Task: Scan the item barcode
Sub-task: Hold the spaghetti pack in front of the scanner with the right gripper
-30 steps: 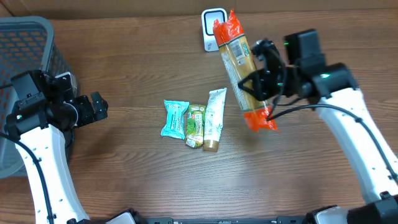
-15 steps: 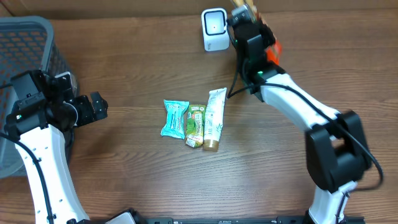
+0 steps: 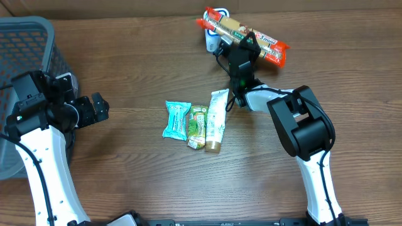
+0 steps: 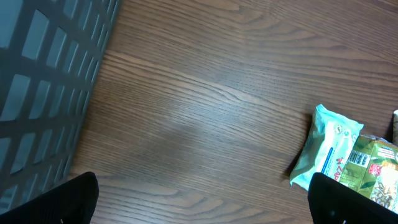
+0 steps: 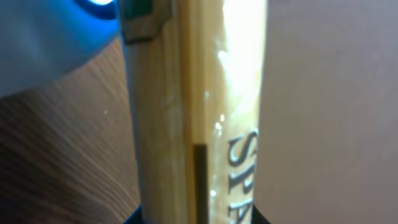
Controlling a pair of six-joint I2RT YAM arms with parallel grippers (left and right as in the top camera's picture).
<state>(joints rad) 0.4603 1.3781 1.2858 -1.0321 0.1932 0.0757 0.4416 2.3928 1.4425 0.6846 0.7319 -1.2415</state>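
**While my right claw (image 3: pixel 244 45) grips the pasta pack (image 3: pixel 270 47) at the scanner (image 3: pixel 212 43)**

Since the brown wood-grain worktop (image 3: pixel 125 182) carries everything, I begin there. At its far left corner stands a grey mesh basket (image 3: pixel 25 37), which my left arm partly hides. I cannot tell whether anything lies in it.

The pasta pack is at the far edge of the worktop, right of centre, lifted and lying almost level, with its right end a little lower. It is a long, narrow, clear sleeve of pale yellow strands. It has crinkled orange-red ends and a light label along its middle. My right claw is closed round the middle of it. In my right wrist view the pack fills the frame as a yellow column, and I can read the dark letters "SP"; the rest runs out of view. In the overhead view the pack crosses the small white scanner, so only its lower part and top edge show.

My left claw (image 3: pixel 102 107) hangs near the basket with its jaws spread wide and nothing between them.

Mid-worktop, three small goods lie side by side and touching. A white tube (image 3: pixel 217 119) with a brownish cap is on the right, a green packet (image 3: pixel 198 125) with a barcode on it is in the middle, and a teal packet (image 3: pixel 176 119) is on the left. Their print is too small to read.
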